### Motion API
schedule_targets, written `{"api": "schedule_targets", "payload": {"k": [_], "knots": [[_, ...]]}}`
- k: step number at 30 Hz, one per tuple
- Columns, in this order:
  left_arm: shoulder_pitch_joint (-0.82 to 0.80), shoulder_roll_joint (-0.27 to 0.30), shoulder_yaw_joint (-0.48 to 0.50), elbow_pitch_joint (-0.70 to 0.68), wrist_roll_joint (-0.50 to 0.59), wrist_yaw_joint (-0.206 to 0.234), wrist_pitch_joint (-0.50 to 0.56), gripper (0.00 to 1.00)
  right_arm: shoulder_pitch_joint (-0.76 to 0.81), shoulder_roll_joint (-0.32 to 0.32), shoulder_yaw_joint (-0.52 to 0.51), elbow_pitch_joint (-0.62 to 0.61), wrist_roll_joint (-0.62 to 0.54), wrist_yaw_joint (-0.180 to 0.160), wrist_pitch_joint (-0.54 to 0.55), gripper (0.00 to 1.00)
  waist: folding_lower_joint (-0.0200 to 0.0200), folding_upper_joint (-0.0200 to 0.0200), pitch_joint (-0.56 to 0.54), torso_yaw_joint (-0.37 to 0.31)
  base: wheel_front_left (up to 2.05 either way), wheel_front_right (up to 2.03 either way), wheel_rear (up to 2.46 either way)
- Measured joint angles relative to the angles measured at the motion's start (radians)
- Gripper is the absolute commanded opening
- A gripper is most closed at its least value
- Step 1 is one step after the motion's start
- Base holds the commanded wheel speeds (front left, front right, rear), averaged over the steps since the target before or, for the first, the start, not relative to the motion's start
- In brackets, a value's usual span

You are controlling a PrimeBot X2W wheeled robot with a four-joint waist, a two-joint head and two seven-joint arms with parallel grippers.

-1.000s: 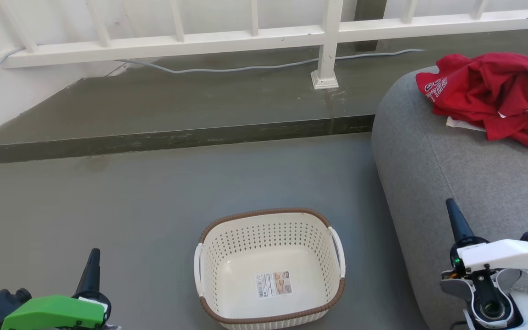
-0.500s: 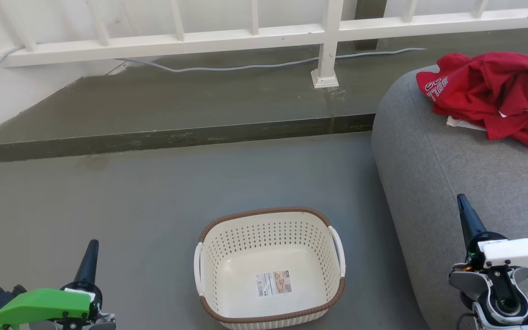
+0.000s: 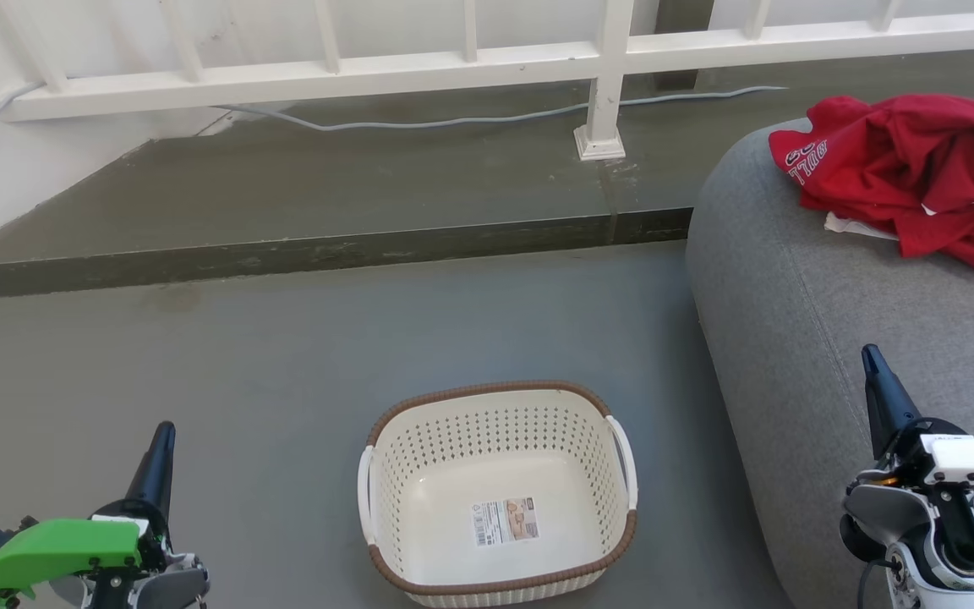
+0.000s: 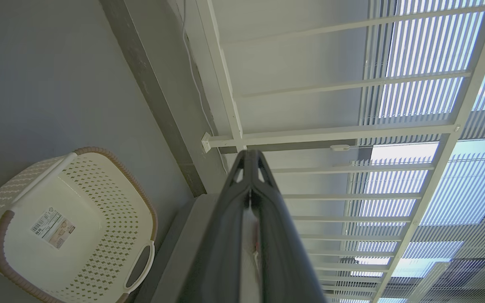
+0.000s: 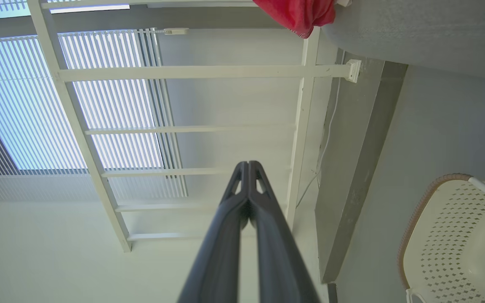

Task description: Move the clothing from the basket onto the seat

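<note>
I'm looking down at a grey concrete floor [image 3: 284,355] with a raised step [image 3: 284,258] running across it. Behind the step stands a white railing [image 3: 453,68], and a pale cable [image 3: 453,123] trails along its foot. The basket [image 3: 495,427] sits upright on the floor at the lower middle of the head view. I can see its brown rim all the way round and the label sticker [image 3: 504,522] on its bare bottom. To its right is the seat [image 3: 834,321], a big grey cushion whose rounded edge is near the basket but not touching it, as far as I can tell. The clothing [image 3: 918,178] lies in a crumpled red heap at the far end of the seat, well apart from the basket, with a bit of white lettering showing on its left fold. My left gripper [image 3: 163,430] hangs over the floor to the left of the basket, with its two dark fingers pressed together and nothing between them. My right gripper [image 3: 872,352] hovers over the near part of the seat, its fingers likewise closed tip to tip and holding nothing. The clothing is well beyond its tips. In the right wrist view, the red fabric [image 5: 297,12] hangs over the seat's edge at the top of the frame.
</note>
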Motion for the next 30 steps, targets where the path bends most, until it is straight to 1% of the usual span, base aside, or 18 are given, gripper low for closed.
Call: {"api": "schedule_targets", "payload": {"k": [4, 30], "knots": [[-0.012, -0.006, 0.006, 0.008, -0.041, -0.008, 0.008, 0.0, -0.01, 0.0, -0.011, 0.001, 0.042, 0.004, 0.009, 0.0, 0.0, 0.0, 0.001, 0.0, 0.0, 0.0, 0.0], [-0.02, -0.011, 0.007, 0.021, -0.041, -0.014, 0.013, 0.0, -0.014, -0.001, -0.014, 0.006, 0.042, 0.004, 0.009, 0.0, 0.0, 0.0, 0.0, 0.0, 0.0, 0.0, 0.0]]}}
